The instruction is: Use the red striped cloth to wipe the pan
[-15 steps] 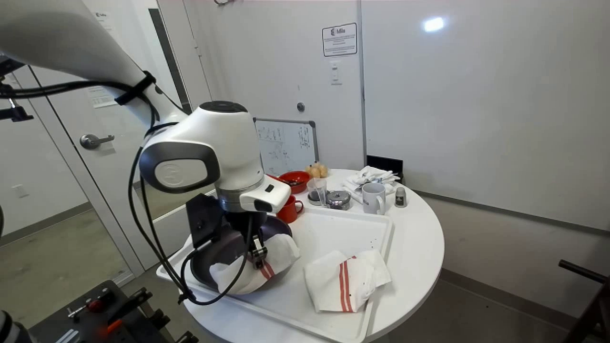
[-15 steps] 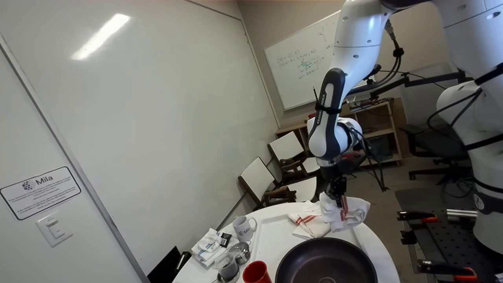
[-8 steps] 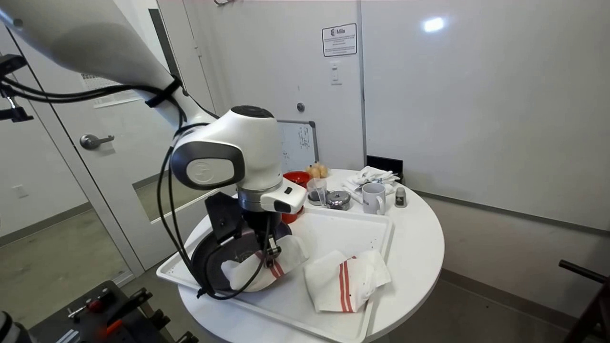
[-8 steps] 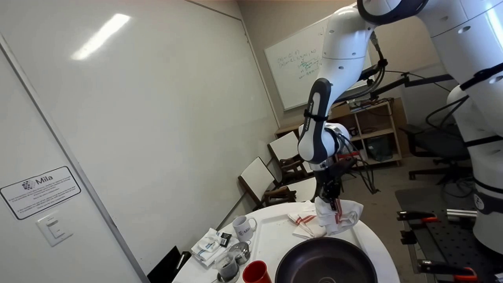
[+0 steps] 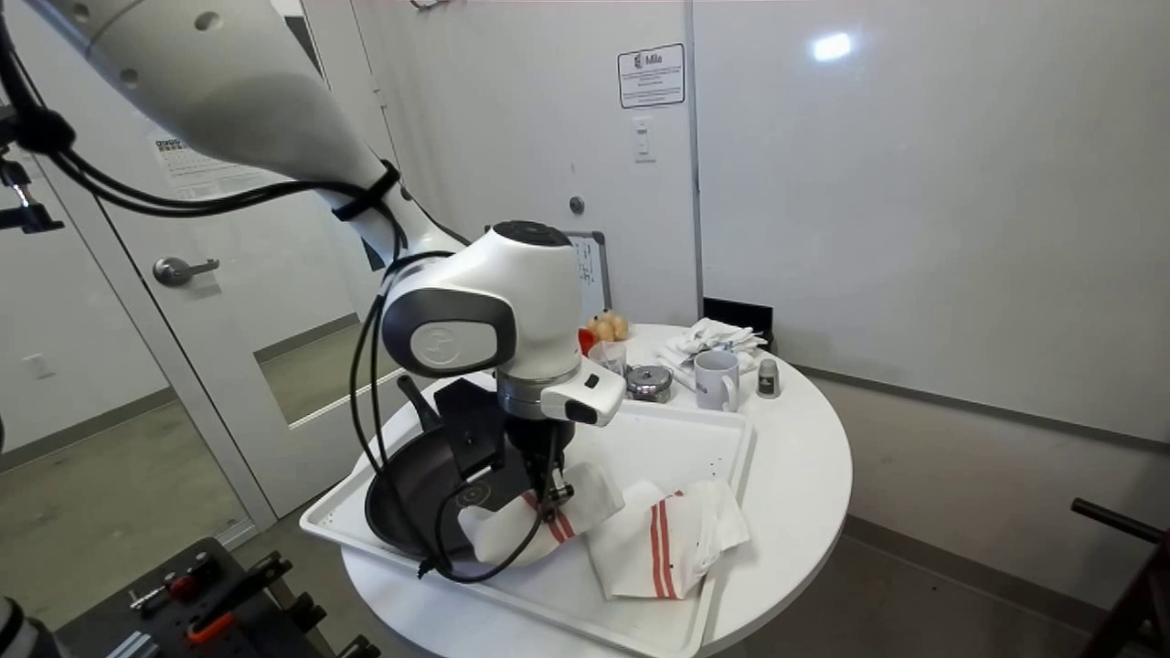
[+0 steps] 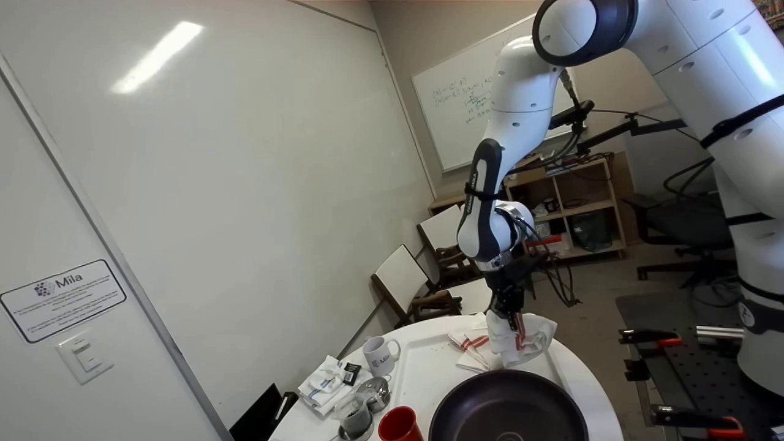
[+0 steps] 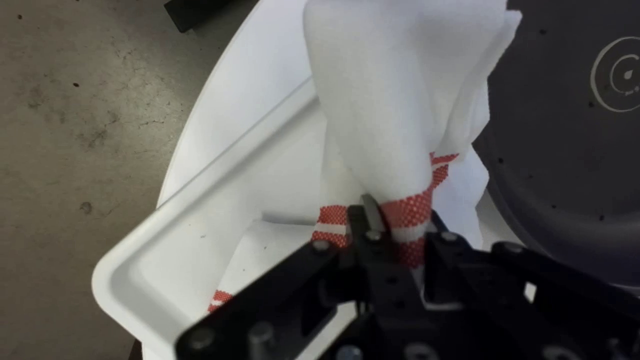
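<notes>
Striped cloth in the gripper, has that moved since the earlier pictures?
Yes: in both exterior views, the held cloth has shifted toward the folded striped cloth, which has not visibly moved on the tray.

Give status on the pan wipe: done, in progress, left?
Done: the red striped cloth is grasped, pinched at its stripes in the gripper.
In hand: the cloth is held at the pan, overlapping its edge in the wrist view; contact can't be told.
Left: probably just setting the cloth down, though dark specks show inside the pan; whether any wiping has happened isn't clear.
</notes>
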Motion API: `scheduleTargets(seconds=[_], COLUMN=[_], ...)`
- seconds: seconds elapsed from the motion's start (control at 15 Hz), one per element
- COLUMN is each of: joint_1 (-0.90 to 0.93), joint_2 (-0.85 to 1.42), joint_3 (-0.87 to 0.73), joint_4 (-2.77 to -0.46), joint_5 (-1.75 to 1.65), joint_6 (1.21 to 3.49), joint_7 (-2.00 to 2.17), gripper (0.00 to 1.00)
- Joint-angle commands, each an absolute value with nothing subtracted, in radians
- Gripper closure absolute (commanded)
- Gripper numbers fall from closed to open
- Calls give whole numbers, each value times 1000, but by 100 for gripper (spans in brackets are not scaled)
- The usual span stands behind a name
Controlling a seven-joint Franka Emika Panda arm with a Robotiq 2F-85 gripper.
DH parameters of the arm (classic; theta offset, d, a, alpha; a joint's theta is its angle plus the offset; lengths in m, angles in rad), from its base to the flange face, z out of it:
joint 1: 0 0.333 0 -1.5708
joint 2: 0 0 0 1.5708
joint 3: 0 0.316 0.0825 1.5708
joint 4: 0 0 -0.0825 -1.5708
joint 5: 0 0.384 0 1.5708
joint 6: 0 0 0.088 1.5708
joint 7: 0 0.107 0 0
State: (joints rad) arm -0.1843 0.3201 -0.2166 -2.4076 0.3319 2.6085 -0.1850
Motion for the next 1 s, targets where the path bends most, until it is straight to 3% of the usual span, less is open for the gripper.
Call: scheduleTargets(seconds=[0.0,0.87,0.93], joint_1=[-226,-249,-251], joint_2=[376,559,566], joint_3=[-182,-139,-138], joint_4=[-2338,-2176,-2170], joint_5=[300,282,281], joint_6=[2582,2554,2547], joint_7=[-139,-58,-56], gripper=[96,96,61])
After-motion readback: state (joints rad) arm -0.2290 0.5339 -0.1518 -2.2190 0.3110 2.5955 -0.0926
